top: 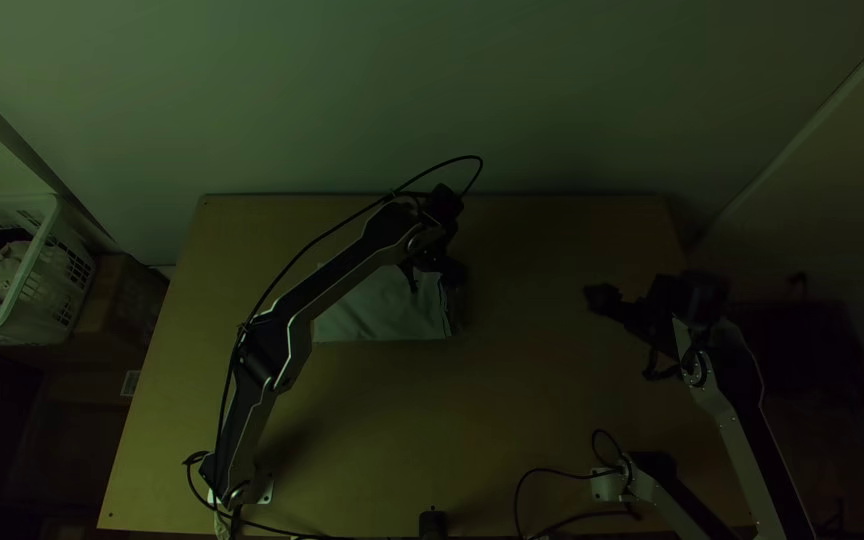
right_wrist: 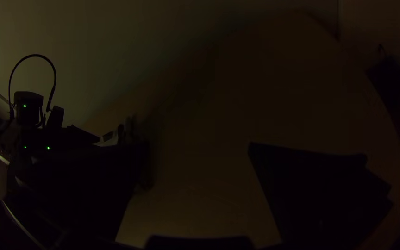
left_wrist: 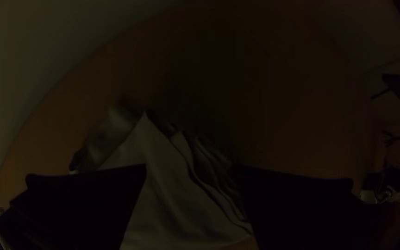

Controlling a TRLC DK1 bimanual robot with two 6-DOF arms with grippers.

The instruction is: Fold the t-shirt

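The light grey t-shirt (top: pixel 377 308) lies as a compact folded bundle on the table, left of its middle; several layered edges show at its right side. Over its upper right part is my left gripper (top: pixel 430 280). In the left wrist view the shirt (left_wrist: pixel 163 199) runs between the wide-apart fingers of this gripper (left_wrist: pixel 190 173), its layers fanned beside one finger. My right gripper (top: pixel 597 298) stands off to the right of the shirt, above the table's right part. Its fingers are spread in the right wrist view, with bare table between this gripper's (right_wrist: pixel 199 150) tips.
The wooden table (top: pixel 512 420) extends right of and below the shirt. A white basket (top: pixel 27 290) with cloth in it stands beyond the left edge. A wall (top: pixel 552 100) rises behind the table; black cables (top: pixel 287 270) run along the left arm.
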